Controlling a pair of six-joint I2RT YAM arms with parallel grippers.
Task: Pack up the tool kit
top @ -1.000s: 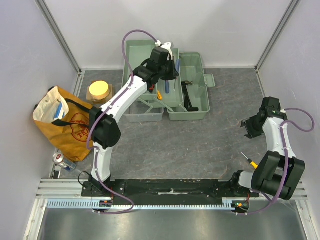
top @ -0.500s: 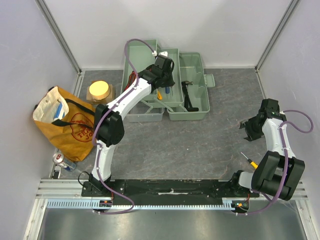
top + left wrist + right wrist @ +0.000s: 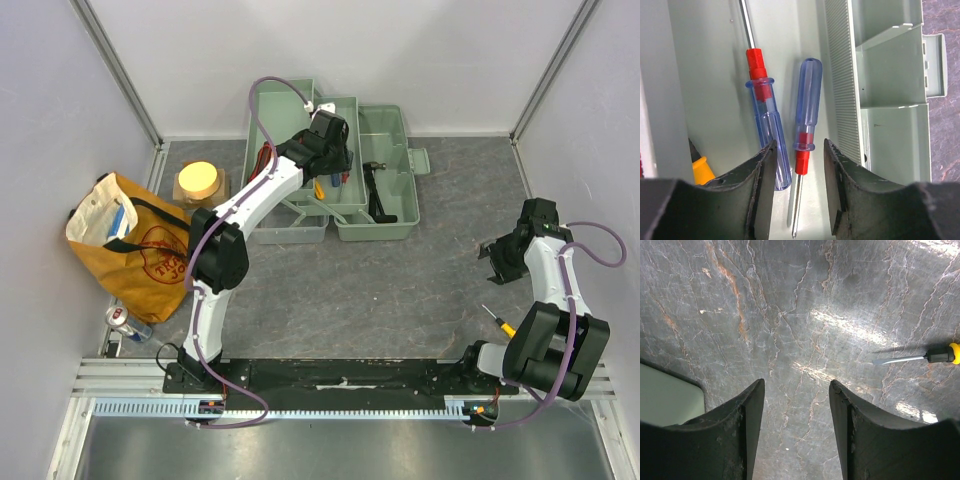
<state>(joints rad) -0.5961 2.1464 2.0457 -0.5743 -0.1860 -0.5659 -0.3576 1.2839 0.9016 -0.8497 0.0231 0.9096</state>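
Left gripper [image 3: 800, 150], jaws apart, hangs over a tray of the pale sage-green plastic toolbox [image 3: 378, 230] at the far side of the dark marbled tabletop [image 3: 790, 315]. A translucent blue-handled screwdriver with a red collar [image 3: 806, 105] lies loose between the jaws, and a second blue-handled screwdriver [image 3: 765, 115] lies just beside it. From my station I see the right gripper [image 3: 796, 405] spread wide too, holding nothing, above the tabletop near a yellow-and-black flat-blade screwdriver [image 3: 935, 356].
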